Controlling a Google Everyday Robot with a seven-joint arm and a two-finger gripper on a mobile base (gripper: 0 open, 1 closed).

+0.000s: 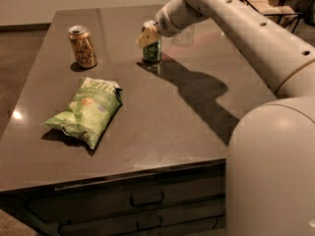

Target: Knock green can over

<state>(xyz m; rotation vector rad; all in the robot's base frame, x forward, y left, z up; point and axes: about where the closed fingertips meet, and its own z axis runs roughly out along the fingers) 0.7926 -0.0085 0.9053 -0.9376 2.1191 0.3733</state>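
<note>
The green can (152,50) stands upright on the dark table (162,117), at the far middle, its silver top showing. My gripper (149,35) reaches in from the upper right on the white arm and sits right in front of the can's upper part, its pale fingertip (147,37) overlapping the can. The can's upper half is partly hidden behind the gripper.
An orange-brown can (82,46) stands upright at the far left. A flat light-green chip bag (87,110) lies at the left front. A clear glass (185,35) stands behind the arm. My white arm and base (270,156) fill the right side. Drawers (142,200) sit under the table's front edge.
</note>
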